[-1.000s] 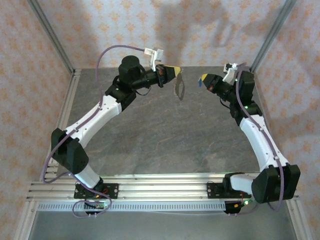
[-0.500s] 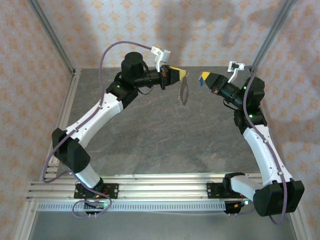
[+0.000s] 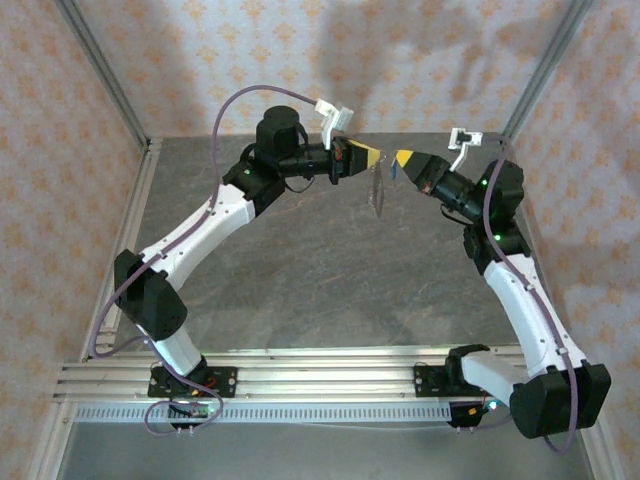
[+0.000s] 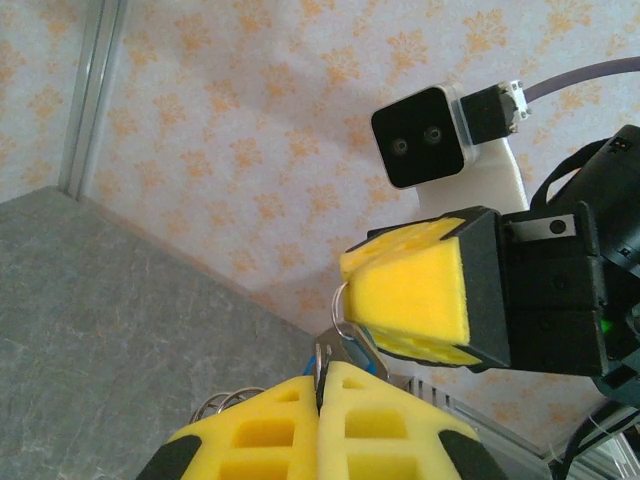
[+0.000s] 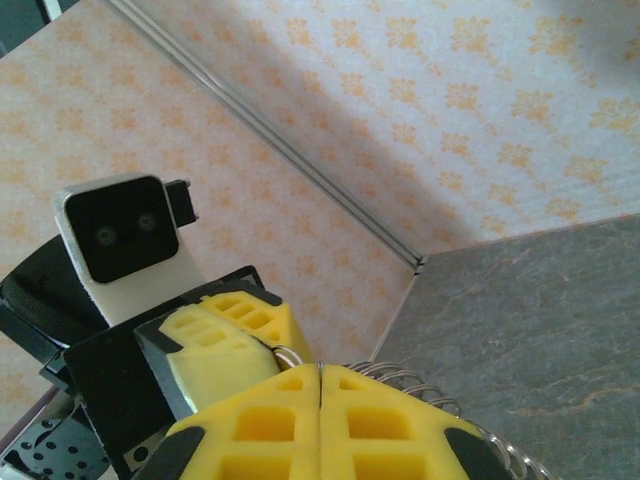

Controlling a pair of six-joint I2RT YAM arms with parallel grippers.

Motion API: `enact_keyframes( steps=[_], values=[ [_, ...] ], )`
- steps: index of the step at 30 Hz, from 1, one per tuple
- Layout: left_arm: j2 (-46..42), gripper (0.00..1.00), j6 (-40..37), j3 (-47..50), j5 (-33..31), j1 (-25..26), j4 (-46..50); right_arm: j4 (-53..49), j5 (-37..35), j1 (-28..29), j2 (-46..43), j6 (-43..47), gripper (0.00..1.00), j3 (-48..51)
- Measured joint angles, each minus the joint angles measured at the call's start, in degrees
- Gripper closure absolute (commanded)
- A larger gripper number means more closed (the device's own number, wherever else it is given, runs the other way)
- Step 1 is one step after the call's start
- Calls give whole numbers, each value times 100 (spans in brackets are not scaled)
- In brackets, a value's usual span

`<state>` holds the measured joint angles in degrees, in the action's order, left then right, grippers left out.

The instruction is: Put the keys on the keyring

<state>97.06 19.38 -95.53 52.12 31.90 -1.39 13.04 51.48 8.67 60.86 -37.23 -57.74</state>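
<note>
My left gripper [image 3: 368,157] and right gripper [image 3: 400,160] almost meet tip to tip high over the back of the table, both shut. The keyring [image 3: 377,192], a thin pale loop, hangs from the left gripper's tip. In the left wrist view my fingers [image 4: 322,385] pinch a metal edge, with wire coils of the keyring [image 4: 222,405] behind them. The key [image 4: 372,358], blue-headed, sits just above, under the right gripper's yellow pads [image 4: 410,290], where a thin ring sticks out. In the right wrist view my shut fingers [image 5: 320,372] have the coils [image 5: 420,385] right behind them.
The grey stone table [image 3: 320,270] lies well below both grippers. Aluminium rails [image 3: 300,380] run along the near edge by the arm bases. Metal corner posts [image 3: 100,70] and patterned walls close in the back and sides.
The left gripper has moved rightward with the hanging keyring, toward the right one with the key. The gap between their tips has narrowed.
</note>
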Motion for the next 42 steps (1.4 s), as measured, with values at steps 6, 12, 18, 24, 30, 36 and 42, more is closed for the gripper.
enact_keyframes(
  steps=[6, 12, 18, 24, 30, 36, 42],
  values=[
    [0, 100, 0, -44, 0, 0, 4, -63, -74, 153, -24, 48, 100, -7],
    [0, 100, -33, -44, -24, 33, 63, -146, -118, 262, -31, 87, 100, -46],
    [0, 100, -157, -44, -63, 98, 168, -144, -219, 310, -35, 87, 100, -116],
    [0, 100, -282, -44, -155, 116, 232, -144, -260, 343, -42, 85, 100, -142],
    [0, 100, -304, -129, -179, 151, 330, -144, -267, 356, -42, 83, 100, -142],
    [0, 100, -304, -186, -210, 151, 343, -155, -369, 356, -22, 81, 100, -142],
    [0, 100, -345, -195, -278, 151, 376, -214, -542, 356, 15, 83, 100, -149]
  ],
)
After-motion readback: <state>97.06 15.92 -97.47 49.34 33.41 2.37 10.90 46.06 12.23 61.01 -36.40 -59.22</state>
